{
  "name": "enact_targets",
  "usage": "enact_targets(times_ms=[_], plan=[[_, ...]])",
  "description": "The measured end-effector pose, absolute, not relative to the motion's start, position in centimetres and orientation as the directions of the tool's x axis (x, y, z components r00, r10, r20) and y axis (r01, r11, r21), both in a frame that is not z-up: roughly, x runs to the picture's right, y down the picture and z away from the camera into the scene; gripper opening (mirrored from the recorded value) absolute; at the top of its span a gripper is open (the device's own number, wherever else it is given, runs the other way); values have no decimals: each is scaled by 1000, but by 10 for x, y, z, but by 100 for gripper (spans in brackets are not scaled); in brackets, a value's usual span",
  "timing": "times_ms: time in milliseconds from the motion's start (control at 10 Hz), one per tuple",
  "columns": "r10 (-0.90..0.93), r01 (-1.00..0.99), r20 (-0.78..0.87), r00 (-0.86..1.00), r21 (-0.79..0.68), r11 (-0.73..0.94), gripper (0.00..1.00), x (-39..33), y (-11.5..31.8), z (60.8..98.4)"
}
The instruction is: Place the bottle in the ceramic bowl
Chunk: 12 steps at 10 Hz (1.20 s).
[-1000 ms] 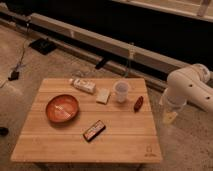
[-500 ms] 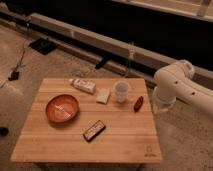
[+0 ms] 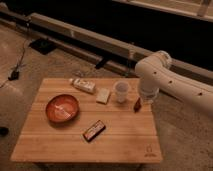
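Camera view, bottle lying on its side at the back of the wooden table, just behind the ceramic bowl, not in it, gripper well above the table by the white cup, cannot tell if it is open or shut

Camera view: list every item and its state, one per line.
bottle: lying on its side, outside the ceramic bowl.
ceramic bowl: upright, no bottle in it.
white cup: upright, mouth up.
pale block: flat, left of the cup.
dark red object: lying right of the cup.
dark packet: flat, near the front.
end effector: hanging by the dark red object, away from the bottle.
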<state>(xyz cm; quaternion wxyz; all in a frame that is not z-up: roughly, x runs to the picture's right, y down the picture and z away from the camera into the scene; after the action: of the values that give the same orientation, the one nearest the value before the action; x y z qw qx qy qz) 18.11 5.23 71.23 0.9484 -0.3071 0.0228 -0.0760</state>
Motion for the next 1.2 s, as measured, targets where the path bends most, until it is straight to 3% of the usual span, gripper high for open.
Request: enact_targets(times_ms=[800, 1000, 1200], plan=[[-322, 321, 111, 940, -602, 731, 7, 117, 6, 726], [-338, 343, 126, 933, -597, 725, 21, 109, -3, 728], [-373, 383, 145, 916, -588, 713, 28, 100, -8, 733]])
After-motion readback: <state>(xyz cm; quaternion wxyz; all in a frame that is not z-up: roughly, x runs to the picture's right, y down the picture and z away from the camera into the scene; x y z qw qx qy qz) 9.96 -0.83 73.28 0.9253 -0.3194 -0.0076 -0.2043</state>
